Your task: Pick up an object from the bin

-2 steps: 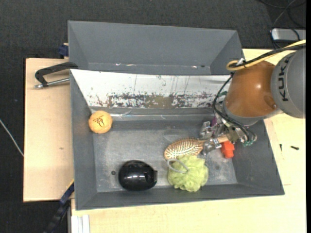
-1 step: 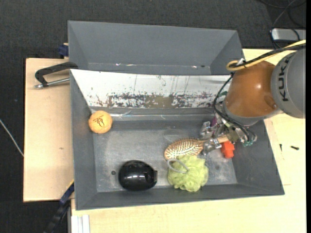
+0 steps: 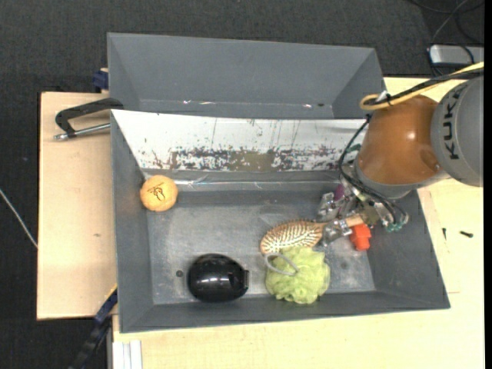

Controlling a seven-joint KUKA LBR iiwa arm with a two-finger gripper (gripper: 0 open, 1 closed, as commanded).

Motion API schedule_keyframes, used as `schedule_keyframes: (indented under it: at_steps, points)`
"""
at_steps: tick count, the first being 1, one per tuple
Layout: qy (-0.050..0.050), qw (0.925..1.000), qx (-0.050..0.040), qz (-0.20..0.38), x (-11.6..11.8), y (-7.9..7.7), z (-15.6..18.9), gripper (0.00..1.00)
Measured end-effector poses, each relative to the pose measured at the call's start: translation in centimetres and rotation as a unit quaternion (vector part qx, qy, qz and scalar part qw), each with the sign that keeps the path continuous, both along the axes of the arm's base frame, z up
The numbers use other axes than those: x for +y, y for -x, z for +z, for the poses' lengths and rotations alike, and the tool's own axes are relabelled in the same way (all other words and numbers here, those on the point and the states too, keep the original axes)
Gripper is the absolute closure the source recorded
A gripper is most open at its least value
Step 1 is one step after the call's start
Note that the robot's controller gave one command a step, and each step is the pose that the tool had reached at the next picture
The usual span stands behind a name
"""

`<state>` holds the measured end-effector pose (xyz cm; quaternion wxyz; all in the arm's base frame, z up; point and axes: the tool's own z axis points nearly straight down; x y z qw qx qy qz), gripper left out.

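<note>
Camera view: hand reaches down low beside the tan hairbrush.

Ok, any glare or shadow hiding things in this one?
Camera view: no strong glare, just brown stains on the bin's pale back wall, above the ball; the black lump shows a small highlight; no deep shadow round the pincer, brush or sponge.

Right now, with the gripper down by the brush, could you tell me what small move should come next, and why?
I would probably ease the gripper a little toward the view's left, over the brush. It sits low at the brush's right end, not above its oval head. The green puff lies against the brush's near side, so centring first seems safer.
</note>
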<state>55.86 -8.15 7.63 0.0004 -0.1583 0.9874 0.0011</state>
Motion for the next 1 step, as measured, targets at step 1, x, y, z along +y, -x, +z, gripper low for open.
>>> schedule_keyframes:
  at_steps: [1]
  points:
    - [0.000, 1.0000, 0.0008, 0.000, 0.04, 0.05, 2.18, 1.00]
